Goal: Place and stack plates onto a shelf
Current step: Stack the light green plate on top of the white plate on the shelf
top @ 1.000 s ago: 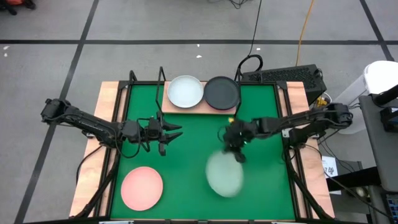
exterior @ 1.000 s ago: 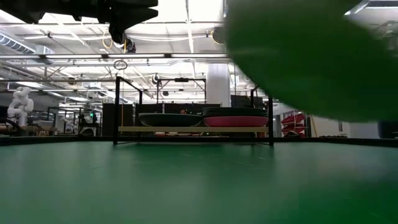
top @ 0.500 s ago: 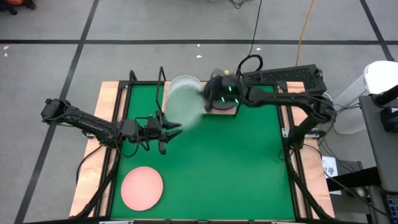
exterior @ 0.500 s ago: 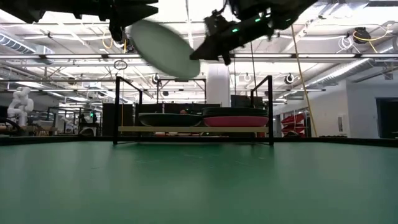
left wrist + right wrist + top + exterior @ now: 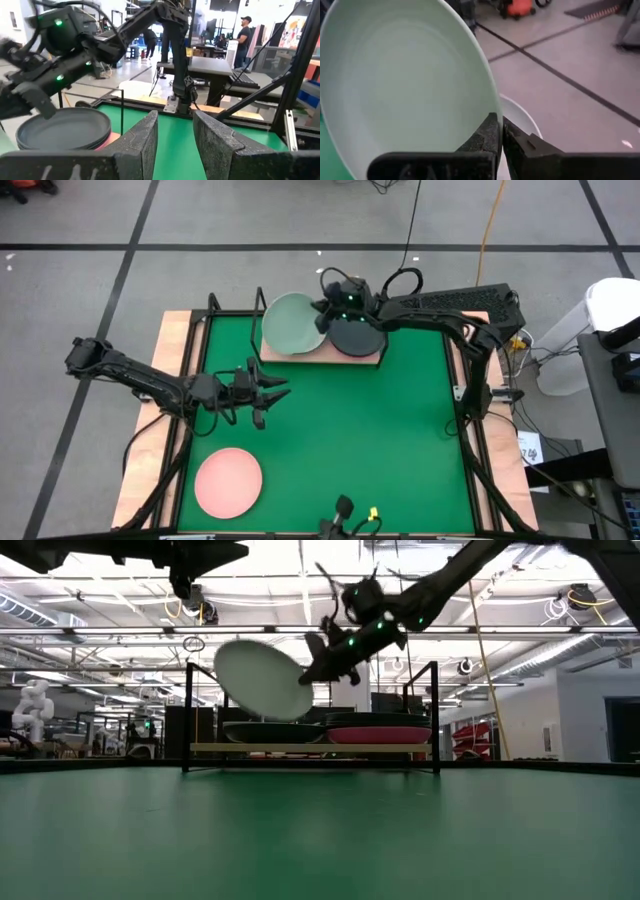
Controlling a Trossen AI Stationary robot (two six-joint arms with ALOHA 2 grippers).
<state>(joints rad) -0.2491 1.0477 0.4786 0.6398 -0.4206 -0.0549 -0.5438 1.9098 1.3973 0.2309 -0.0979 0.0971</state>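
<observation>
Mint green plate [image 5: 291,325] hangs tilted over the shelf [image 5: 300,351] at twelve o'clock, above the whitish plate there, pinched at its rim by the right gripper [image 5: 323,320] jaws. It looks stiff, light and slick, best held at that edge. A second ago it was near the tabletop's middle. Left gripper [image 5: 275,391] waits at nine o'clock, jaws spread.

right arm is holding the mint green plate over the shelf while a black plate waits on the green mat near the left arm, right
Not quite. The round plate waiting on the green mat near the left arm is pale pink, not black, as the high view shows. The right gripper does hold the mint green round plate over the light wood shelf.
</observation>
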